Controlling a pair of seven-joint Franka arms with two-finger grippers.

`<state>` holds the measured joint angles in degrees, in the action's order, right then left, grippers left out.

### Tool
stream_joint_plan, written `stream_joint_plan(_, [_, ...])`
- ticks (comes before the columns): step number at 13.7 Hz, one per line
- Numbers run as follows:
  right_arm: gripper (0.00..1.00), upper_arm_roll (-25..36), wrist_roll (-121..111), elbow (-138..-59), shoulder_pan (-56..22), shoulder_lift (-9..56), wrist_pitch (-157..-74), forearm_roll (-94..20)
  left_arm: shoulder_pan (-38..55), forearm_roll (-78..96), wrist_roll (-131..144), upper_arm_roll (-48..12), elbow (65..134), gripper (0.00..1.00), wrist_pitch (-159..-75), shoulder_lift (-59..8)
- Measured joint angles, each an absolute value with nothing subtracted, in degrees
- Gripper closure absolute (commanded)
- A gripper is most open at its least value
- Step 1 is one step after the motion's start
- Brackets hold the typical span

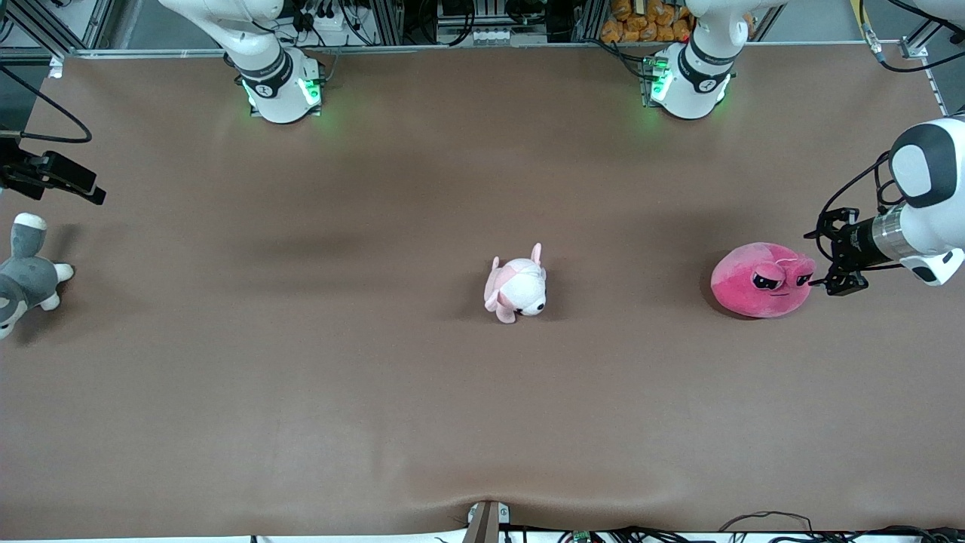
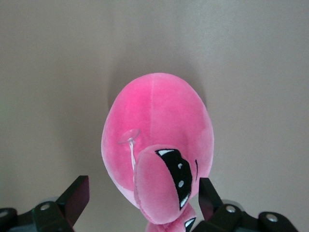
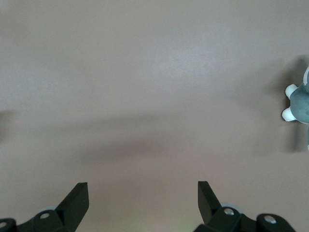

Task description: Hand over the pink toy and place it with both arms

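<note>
The pink toy (image 1: 761,280) lies on the brown bench (image 1: 422,392) toward the left arm's end, at about three o'clock from the bench's middle in the front view. It is a rounded hot-pink blob resting flat, its two black droopy eyes turned toward the left arm's end of the bench. In the left wrist view the toy (image 2: 157,145) shows one bulging eye lobe and a thin white thread with a clear disc on its crown.

The left end effector (image 1: 823,265) is low at the toy's eye end, at three o'clock from it. Its fingers (image 2: 77,195) are spread wide, one on each side of the eye lobe, with bench showing between the pads and the plush; no pad presses the toy in the wrist view, though in the front view the fingertips appear to meet its edge.

A small pale pink-and-white puppy (image 1: 516,289) sits near the bench's middle, at nine o'clock from the toy and well apart from it. A grey-and-white plush (image 1: 26,273) lies at the right arm's end, at the nine o'clock edge of the front view.

The right arm waits; its end effector (image 3: 143,198) shows at the left edge of the front view and in its own wrist view, spread wide over bare bench, holding nothing, with the grey plush (image 3: 299,101) at the edge of that view. No containers are on the bench.
</note>
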<state>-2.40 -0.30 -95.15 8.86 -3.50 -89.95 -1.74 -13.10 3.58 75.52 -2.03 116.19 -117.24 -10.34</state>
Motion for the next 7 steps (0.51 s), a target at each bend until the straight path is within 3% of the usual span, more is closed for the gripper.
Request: stream_joint_plan(7, [0.0, -2.3, -0.3, -95.1, 8.8, -1.9, -89.9, -1.7, -12.7, 3.6, 75.5, -2.2, 116.6, 0.0, -120.1, -12.7])
